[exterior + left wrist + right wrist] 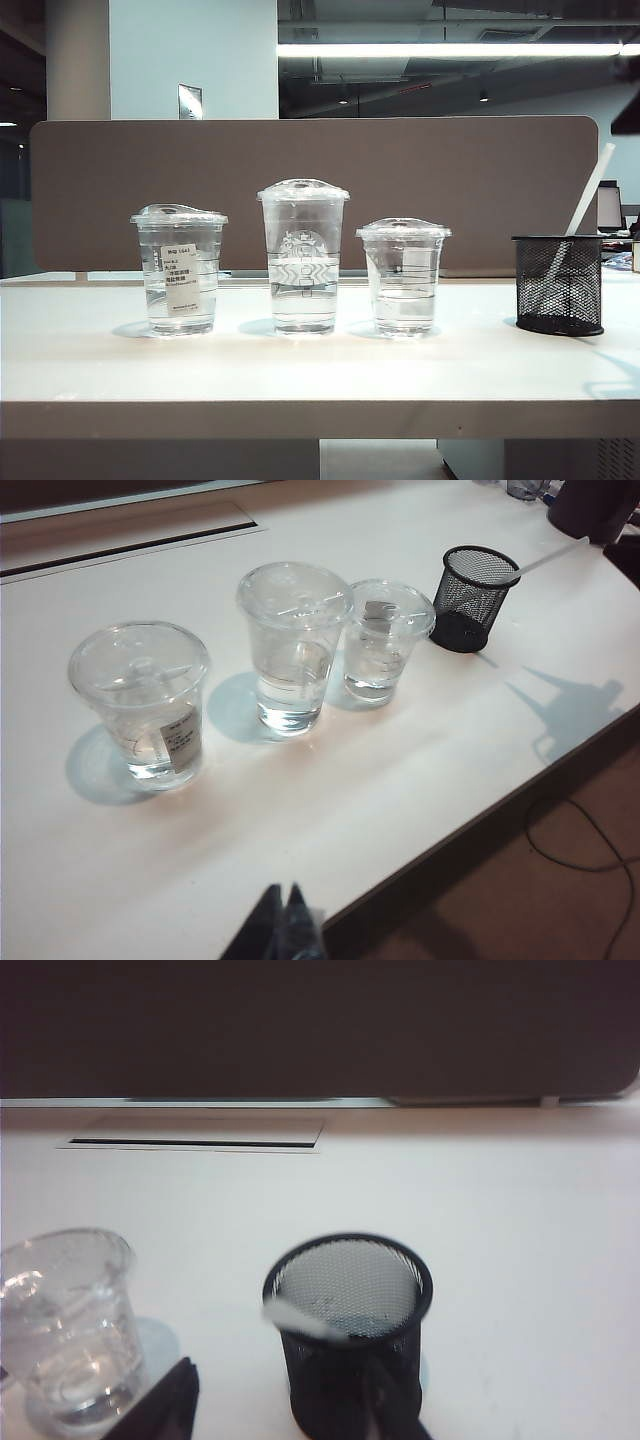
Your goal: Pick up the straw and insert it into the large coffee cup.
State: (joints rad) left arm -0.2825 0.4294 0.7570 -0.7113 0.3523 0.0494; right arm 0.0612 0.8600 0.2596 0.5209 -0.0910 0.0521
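The straw (588, 195) is long and white and leans to the right out of a black mesh holder (575, 290) at the table's right end. The large coffee cup (303, 255), domed lid and faint round logo, stands in the middle of three clear cups. Part of my right gripper shows at the upper right edge of the exterior view. In the right wrist view my right gripper (285, 1405) is open just short of the holder (330, 1380), one finger in front of its wall, and the straw's blurred end (295, 1318) crosses the rim. My left gripper (283, 898) is shut and empty over the table's near edge, well back from the large cup (293, 640).
A shorter cup with a white label (180, 270) stands left of the large cup, and the shortest cup (403, 275) right of it, nearest the holder. A brown partition (300, 170) closes off the back of the table. A cable slot (195, 1143) lies in the tabletop behind the holder.
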